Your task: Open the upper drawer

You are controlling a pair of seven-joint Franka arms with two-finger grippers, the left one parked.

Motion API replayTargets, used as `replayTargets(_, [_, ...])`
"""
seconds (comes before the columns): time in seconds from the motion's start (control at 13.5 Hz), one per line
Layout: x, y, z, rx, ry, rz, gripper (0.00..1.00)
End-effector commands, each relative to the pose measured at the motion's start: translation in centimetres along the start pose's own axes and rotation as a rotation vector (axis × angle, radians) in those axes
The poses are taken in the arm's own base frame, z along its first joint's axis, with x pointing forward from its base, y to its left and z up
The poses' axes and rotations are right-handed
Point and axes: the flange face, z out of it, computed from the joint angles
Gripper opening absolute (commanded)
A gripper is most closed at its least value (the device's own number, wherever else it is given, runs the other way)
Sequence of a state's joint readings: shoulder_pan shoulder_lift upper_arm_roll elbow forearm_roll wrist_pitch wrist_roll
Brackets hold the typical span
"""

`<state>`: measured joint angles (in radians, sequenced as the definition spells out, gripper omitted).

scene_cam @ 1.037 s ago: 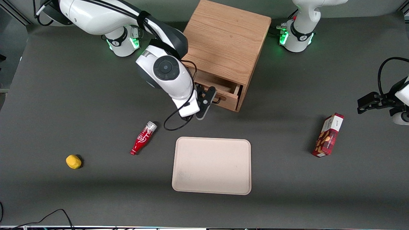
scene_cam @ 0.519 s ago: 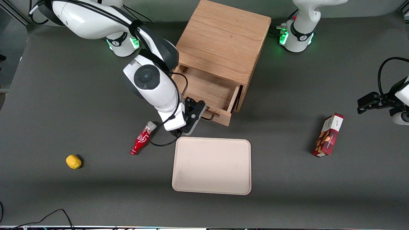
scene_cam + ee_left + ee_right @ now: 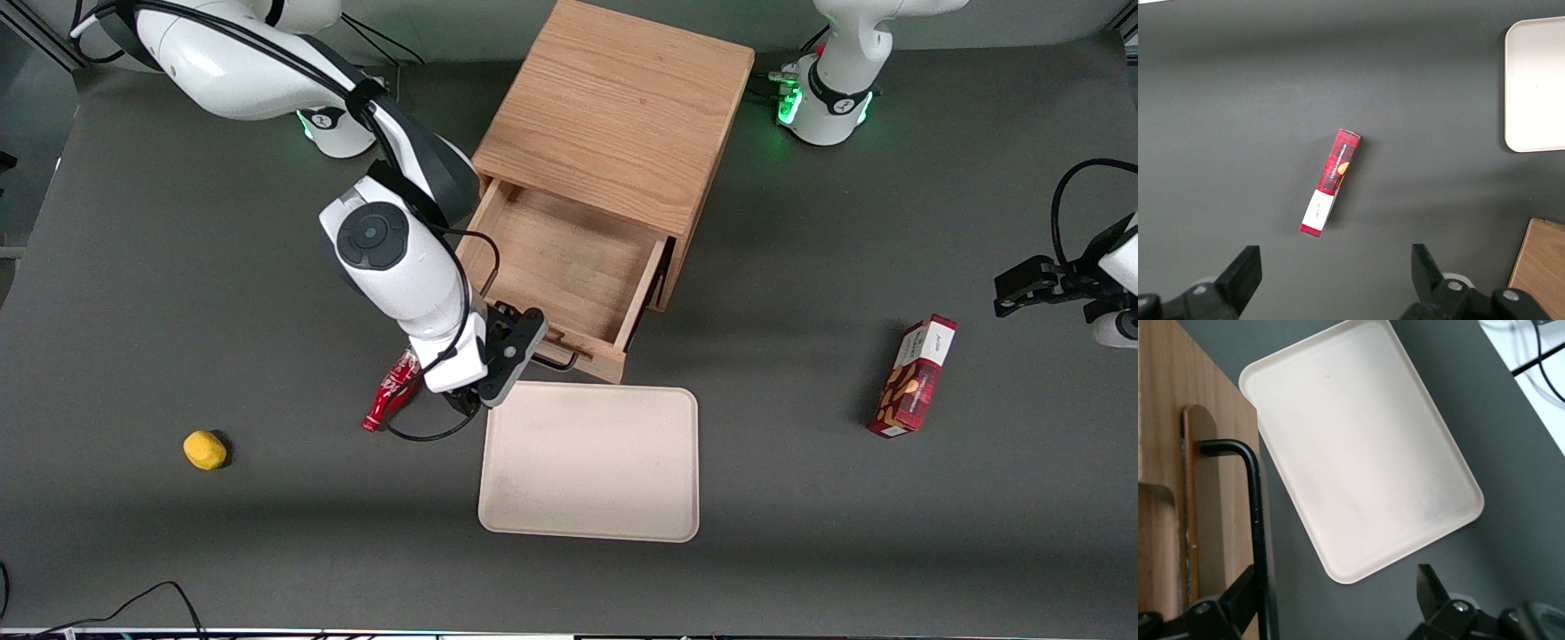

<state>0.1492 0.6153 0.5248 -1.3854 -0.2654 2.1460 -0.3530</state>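
Note:
The wooden cabinet [image 3: 613, 116] stands in the middle of the table. Its upper drawer [image 3: 560, 267] is pulled far out toward the front camera, and its bare inside shows. The thin black handle [image 3: 558, 361] is on the drawer front, close to the tray's edge. My gripper [image 3: 518, 345] is at the handle's end toward the working arm. In the right wrist view the gripper [image 3: 1336, 597] is open wide. The handle [image 3: 1257, 520] runs just inside one finger [image 3: 1238, 600], and the other finger is well away from it. The bottom drawer is hidden.
A cream tray [image 3: 589, 462] lies just nearer the front camera than the drawer front, and also shows in the right wrist view [image 3: 1358, 453]. A red bottle [image 3: 391, 396] lies beside my wrist. A yellow lump [image 3: 204, 450] and a red box [image 3: 914, 375] lie far off.
The upper drawer has slid from nearly shut to far out toward the front camera. My gripper has moved with the handle, down to the tray's edge.

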Motion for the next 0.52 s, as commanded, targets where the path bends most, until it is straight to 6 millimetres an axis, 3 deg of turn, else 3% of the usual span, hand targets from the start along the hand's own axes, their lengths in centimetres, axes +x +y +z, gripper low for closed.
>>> replayTargets(0.0, [0.1, 2.3, 0.1, -0.059, 0.03, -0.008, 1.0])
replayTargets(0.44, [-1.3, 5.9, 0.8, -0.117, 0.055, 0.021, 1.0])
